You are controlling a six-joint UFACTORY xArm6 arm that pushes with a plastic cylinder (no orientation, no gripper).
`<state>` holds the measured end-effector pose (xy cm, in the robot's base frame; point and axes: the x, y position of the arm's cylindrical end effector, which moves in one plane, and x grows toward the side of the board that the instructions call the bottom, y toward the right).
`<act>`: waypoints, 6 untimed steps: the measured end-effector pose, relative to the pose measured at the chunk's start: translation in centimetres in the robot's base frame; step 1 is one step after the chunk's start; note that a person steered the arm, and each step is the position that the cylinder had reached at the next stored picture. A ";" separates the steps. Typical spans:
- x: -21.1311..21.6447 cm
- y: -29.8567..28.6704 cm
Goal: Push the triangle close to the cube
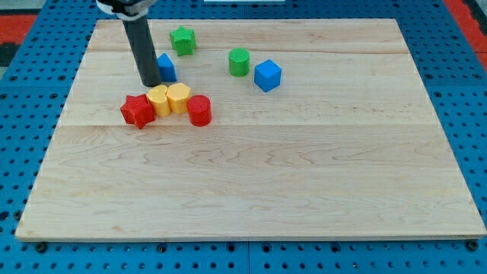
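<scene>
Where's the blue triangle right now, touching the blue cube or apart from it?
Apart. The blue triangle sits against my tip at the view's upper left; the blue cube stands well to its right, beyond the green cylinder.

I find nothing legible from my station: no words, labels, brands, numbers or signs on the pale wooden bench, on any coloured block, or on the blue perforated surface around it.
</scene>
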<state>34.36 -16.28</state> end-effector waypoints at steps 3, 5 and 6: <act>-4.1 6.9; -1.2 4.1; -1.3 15.1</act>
